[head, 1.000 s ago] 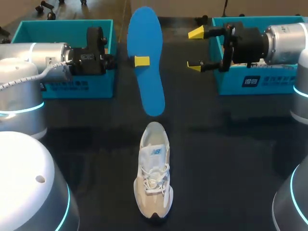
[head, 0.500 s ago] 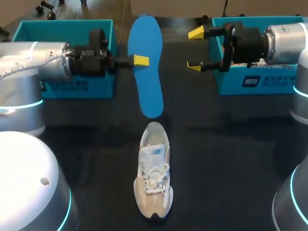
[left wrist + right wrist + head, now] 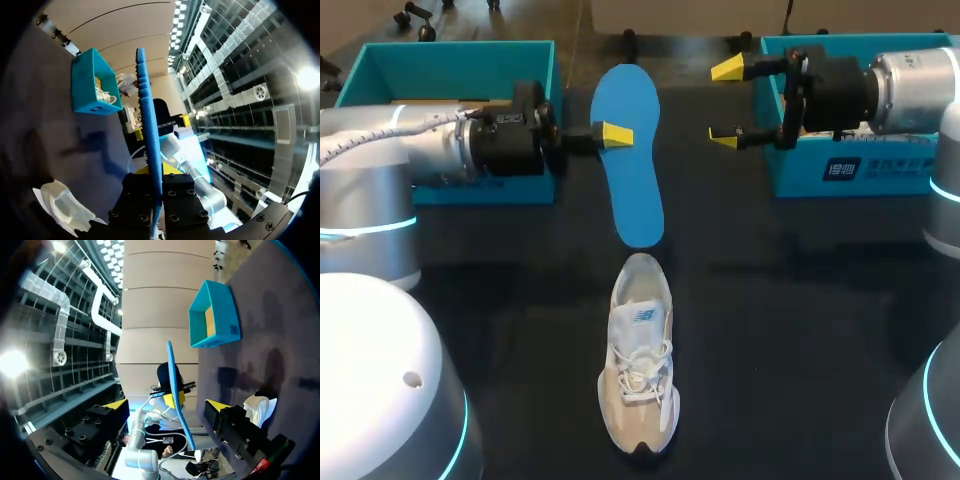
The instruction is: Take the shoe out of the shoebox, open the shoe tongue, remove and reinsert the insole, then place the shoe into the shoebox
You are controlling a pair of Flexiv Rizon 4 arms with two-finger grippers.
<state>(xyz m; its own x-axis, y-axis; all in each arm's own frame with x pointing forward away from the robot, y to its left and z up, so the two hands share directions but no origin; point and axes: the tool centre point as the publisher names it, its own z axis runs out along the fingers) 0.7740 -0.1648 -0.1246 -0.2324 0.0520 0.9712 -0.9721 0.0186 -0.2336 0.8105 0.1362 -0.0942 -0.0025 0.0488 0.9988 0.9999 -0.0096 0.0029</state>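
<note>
A blue insole [image 3: 632, 170] hangs in the air over the table's middle, its near tip just beyond the heel of the shoe. My left gripper [image 3: 616, 133] is shut on the insole's edge about halfway along. In the left wrist view the insole [image 3: 149, 120] shows edge-on, rising from between the fingers. The beige and white shoe [image 3: 641, 355] lies on the black table, toe towards the front. My right gripper [image 3: 726, 102] hovers open to the right of the insole, apart from it, holding nothing. From the right wrist the insole [image 3: 174, 385] stands ahead of the open fingers.
A teal shoebox [image 3: 541, 58] stands at the back left behind my left arm. A second teal shoebox [image 3: 820, 172] stands at the back right under my right arm. The black table [image 3: 790, 320] spreads on either side of the shoe.
My left arm has lowered and turned the insole, so its far tip now sits lower and nearer the table. My right arm and the shoe have stayed put.
</note>
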